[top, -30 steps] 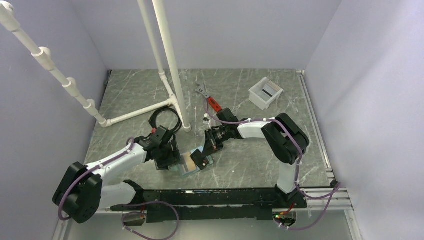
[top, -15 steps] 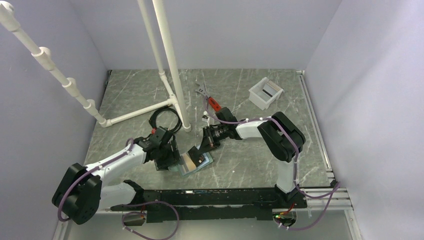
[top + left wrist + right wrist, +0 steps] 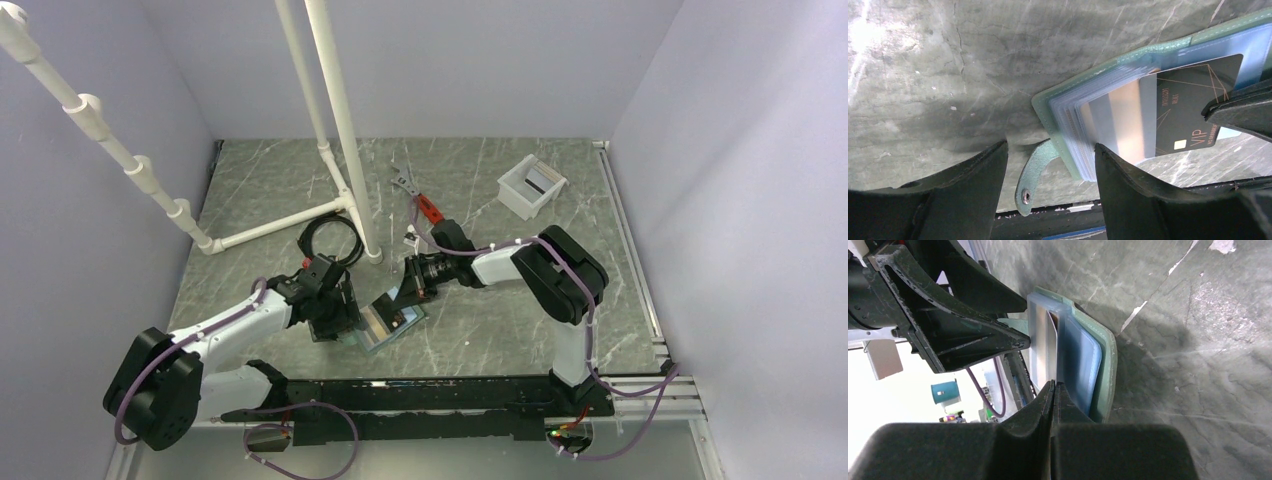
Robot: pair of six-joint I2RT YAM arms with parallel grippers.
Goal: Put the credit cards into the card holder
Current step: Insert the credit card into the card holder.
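Lying open near the tabletop's 6 o'clock edge, the holder has a dark card partly inside a clear sleeve. Right claw, at 1 o'clock from the holder, is clamped on the card's outer edge. Left claw, at 9 o'clock, has jaws apart, straddling the holder's corner and strap.

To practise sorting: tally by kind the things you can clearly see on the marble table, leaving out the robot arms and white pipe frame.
Grey-green folding card holder: 1
Dark VIP-printed credit card: 1
White square plastic tub: 1
Red-handled metal tool: 1
Black coiled cable: 1
Total: 5
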